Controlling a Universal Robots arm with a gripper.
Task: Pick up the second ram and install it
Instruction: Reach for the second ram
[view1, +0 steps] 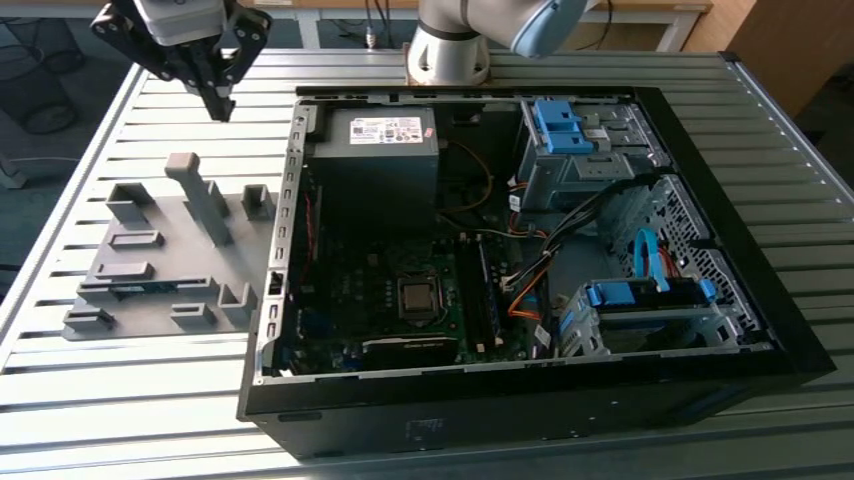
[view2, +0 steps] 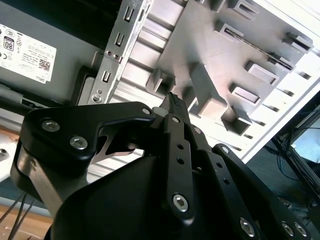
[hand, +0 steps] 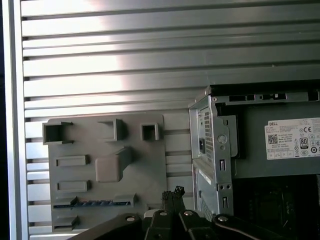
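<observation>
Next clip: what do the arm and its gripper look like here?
The arm is a silver-grey tube with a pale blue joint cap. The gripper is matt black, built of hinged link bars with silver screw heads, narrowing to slim tips, mounted on a white wrist housing.

White printed label (view1: 383, 128) on PSU (view1: 371, 175); fine print, no clear read.

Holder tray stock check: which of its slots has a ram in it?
The long slot, in the first wrist view: a thin blue-green ram lies along it. The tray's other slots show just grey.
</observation>
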